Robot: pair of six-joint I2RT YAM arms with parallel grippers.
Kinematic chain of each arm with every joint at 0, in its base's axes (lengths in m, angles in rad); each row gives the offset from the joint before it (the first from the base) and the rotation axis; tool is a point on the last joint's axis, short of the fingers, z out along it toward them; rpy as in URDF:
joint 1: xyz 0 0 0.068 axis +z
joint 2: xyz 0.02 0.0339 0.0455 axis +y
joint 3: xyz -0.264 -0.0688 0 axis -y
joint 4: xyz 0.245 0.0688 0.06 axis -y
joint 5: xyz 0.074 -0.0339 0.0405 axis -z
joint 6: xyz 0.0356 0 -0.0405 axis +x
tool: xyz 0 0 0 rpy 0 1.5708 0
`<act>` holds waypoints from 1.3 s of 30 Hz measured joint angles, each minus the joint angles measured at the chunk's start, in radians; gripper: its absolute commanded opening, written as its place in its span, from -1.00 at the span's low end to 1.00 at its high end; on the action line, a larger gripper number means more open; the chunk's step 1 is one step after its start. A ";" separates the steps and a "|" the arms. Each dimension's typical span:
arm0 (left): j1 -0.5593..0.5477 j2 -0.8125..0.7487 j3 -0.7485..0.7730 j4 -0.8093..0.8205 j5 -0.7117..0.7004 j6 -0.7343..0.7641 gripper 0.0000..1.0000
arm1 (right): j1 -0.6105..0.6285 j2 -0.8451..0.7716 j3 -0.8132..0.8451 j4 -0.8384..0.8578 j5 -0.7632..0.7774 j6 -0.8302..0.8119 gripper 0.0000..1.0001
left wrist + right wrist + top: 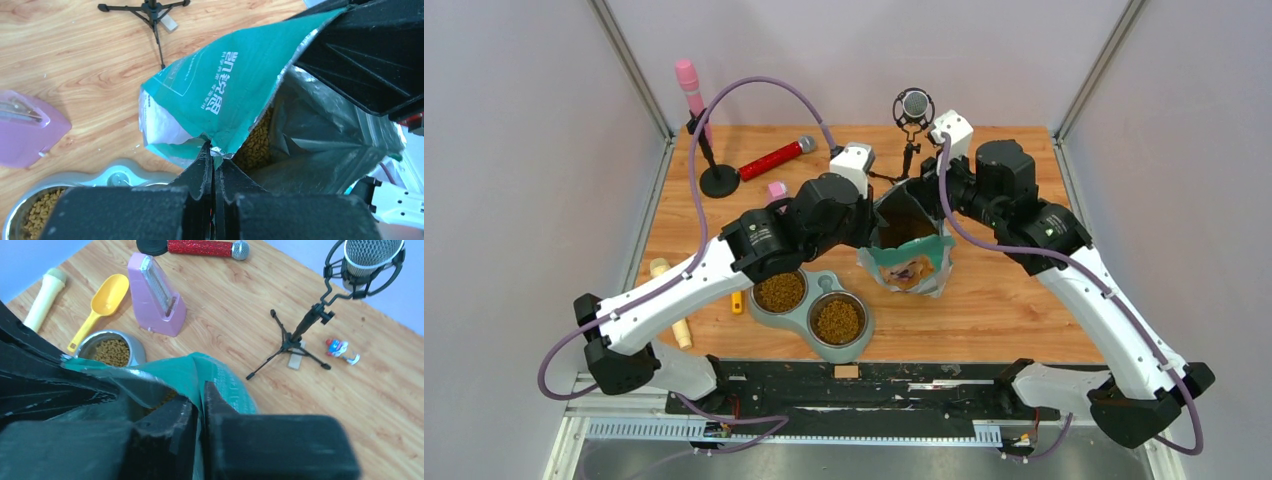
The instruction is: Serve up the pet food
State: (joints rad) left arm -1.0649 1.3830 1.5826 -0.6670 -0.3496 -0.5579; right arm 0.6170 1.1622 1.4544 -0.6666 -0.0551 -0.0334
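The teal-and-silver pet food bag [911, 268] stands open mid-table, brown kibble [907, 232] showing inside. My left gripper [876, 213] is shut on the bag's left rim, and in the left wrist view it [214, 150] pinches the torn teal edge [220, 95] beside the kibble [257, 145]. My right gripper [940, 203] is shut on the right rim, and the right wrist view shows it [202, 395] clamping the teal foil [225, 377]. A pale double-bowl feeder [824, 281] sits left of the bag, and both its bowls [781, 292] [838, 320] hold kibble.
A yellow scoop [105, 302], a pink metronome [155, 295] and a cream microphone [45, 297] lie left of the bag. A studio microphone on a tripod [913, 108], a red microphone [774, 158] and a pink microphone on a stand [690, 85] stand behind. A small toy [341, 349] lies by the tripod.
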 measured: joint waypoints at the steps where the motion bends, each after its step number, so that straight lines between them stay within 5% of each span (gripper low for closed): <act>1: -0.003 -0.002 0.000 -0.003 -0.018 -0.008 -1.00 | -0.008 0.008 0.006 0.005 -0.024 -0.019 -0.52; 14: -0.006 0.193 0.180 0.008 -0.272 -0.016 -1.00 | -0.071 -0.039 0.026 -0.003 -0.207 -0.148 0.93; 16: 0.004 0.200 0.182 0.014 -0.277 -0.017 -1.00 | -0.084 -0.088 0.008 0.000 -0.240 -0.175 1.00; 31: 0.034 0.200 0.182 0.020 -0.251 -0.013 -0.92 | -0.239 -0.265 -0.196 -0.025 -0.409 -0.412 0.90; 33: 0.035 0.200 0.182 0.021 -0.247 -0.012 -0.83 | -0.259 -0.235 -0.197 -0.034 -0.443 -0.426 0.70; 35: 0.039 0.200 0.182 0.023 -0.238 -0.008 -0.69 | -0.270 -0.210 -0.197 -0.034 -0.470 -0.437 0.26; 39: 0.056 0.200 0.196 0.061 -0.230 0.019 0.21 | -0.288 -0.156 -0.196 -0.031 -0.525 -0.455 -0.44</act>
State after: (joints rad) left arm -1.0088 1.5829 1.7790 -0.6064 -0.5793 -0.5385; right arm 0.3286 1.0065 1.2587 -0.6975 -0.5800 -0.4881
